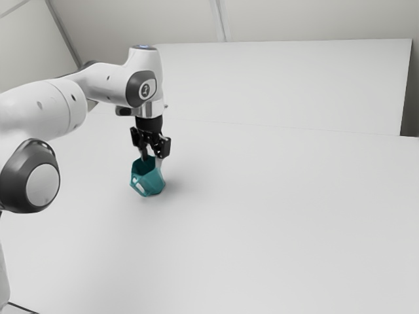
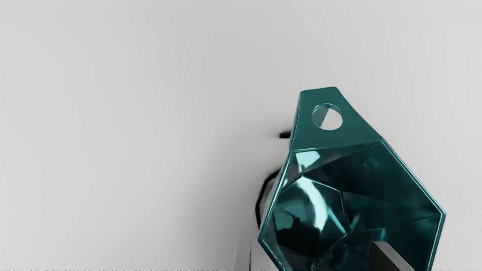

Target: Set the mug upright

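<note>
The mug [image 1: 152, 184] stands upright, its rim between the pincer's fingers

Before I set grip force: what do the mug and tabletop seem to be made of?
Mug: glossy teal, perhaps glazed ceramic, though metal or plastic could fit; its inside shows bright, sharp highlights.
Tabletop: matte, pale, perhaps laminate or painted board, judging by soft, glint-free shading.

It looks a bit like a lab, but I can't tell for sure. A big white robot arm [image 1: 42, 108] reaches over a wide, smooth white table [image 1: 281, 229]. Past the table there is a big, flat white board [image 1: 281, 85]. Behind it are pale walls [image 1: 131, 23] with straight lines, and a dark strip [image 1: 60, 29] slants down near the exterior view's left
</note>
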{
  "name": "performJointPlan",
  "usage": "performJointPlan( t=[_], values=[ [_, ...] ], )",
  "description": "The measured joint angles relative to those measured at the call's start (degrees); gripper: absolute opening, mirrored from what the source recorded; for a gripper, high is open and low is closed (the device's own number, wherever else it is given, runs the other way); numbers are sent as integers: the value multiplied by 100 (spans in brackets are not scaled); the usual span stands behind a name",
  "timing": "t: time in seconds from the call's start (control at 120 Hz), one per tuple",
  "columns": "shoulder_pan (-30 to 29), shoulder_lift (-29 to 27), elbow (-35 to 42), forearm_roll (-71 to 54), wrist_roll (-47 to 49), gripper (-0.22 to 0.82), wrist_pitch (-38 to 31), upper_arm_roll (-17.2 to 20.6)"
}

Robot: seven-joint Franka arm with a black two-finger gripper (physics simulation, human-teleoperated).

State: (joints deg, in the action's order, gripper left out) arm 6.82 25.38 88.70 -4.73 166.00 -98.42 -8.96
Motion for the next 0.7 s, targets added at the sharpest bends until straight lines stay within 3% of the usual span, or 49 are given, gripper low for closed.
performJointPlan(
  t=[0.117, 0.258, 0.5, 0.7],
  values=[
    [-39, -107, 16, 33, 0, 42, -12, 4],
    [-162, -507, 145, 121, 0, 51, -54, 15],
    [-241, -1939, 1021, 101, 0, 57, -280, 17],
    [-281, -2275, 442, 106, 0, 59, 72, 16]
  ],
)
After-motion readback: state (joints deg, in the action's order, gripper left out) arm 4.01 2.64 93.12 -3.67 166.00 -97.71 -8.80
